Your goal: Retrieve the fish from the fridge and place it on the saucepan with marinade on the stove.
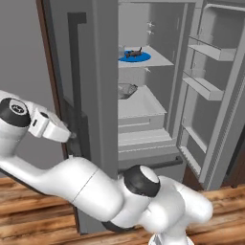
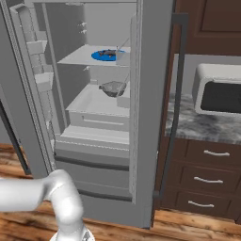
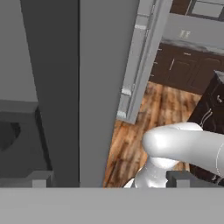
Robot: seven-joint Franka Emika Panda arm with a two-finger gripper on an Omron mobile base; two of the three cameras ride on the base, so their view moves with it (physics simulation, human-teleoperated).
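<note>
Now, door: fridge (image 1: 95, 95) right side open so you can reach in.
Fish (image 1: 135, 52): on plate (image 1: 134, 57), twelve o'clock.
Fingers (image 3: 106, 178): wide, holding nothing.

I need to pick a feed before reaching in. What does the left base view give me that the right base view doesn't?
Left base view alone: the open tool by the open left door's dark handle, and the right door's bins.
Right base view alone: a microwave on the counter and drawers beside the fridge.
Both: the fish on a blue plate, with a grey bowl one shelf lower.
</note>
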